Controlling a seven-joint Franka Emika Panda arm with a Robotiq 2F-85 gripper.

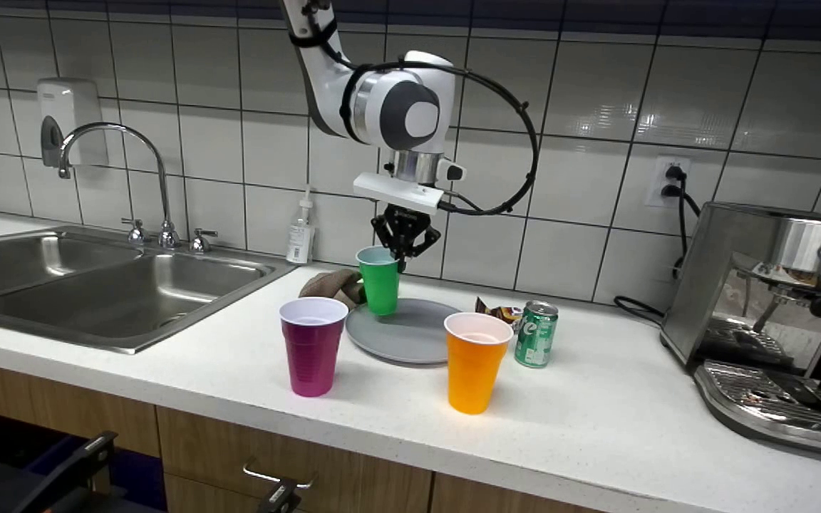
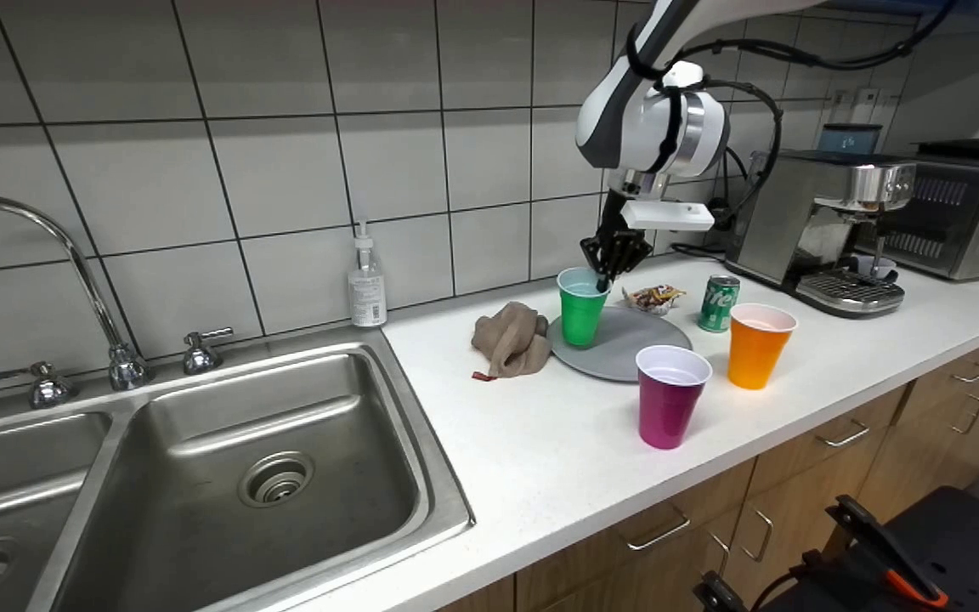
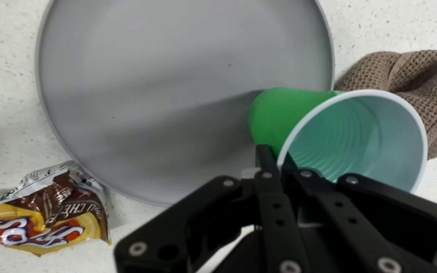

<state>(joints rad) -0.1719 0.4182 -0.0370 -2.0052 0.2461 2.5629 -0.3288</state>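
At the left in an exterior view, the purple cup [image 1: 312,356] stood well apart from the gripper [image 3: 278,158], untouched. In the middle was the green cup [image 1: 380,281], and the gripper's fingers were pinched together on one side of its rim. At the right stood the orange cup [image 1: 474,370], also untouched. To judge by this, taking hold of the green cup was done, and letting it go was not. The green cup was roughly upright over the left part of the grey plate [image 1: 410,338] in both exterior views; whether its base touched the plate or hung just above could not be told.

As for containers, again from the left: the soap bottle [image 1: 301,235] was see-through. The purple cup was white inside, bottom out of sight, contents not to be told. In the wrist view the green cup showed bare ridged wall inside, but not its bottom. The orange cup was pale inside, its bottom unclear too. The snack bag [image 3: 47,216] lay crumpled near the plate and the green can [image 1: 536,335] stood right of it; neither showed what it held.
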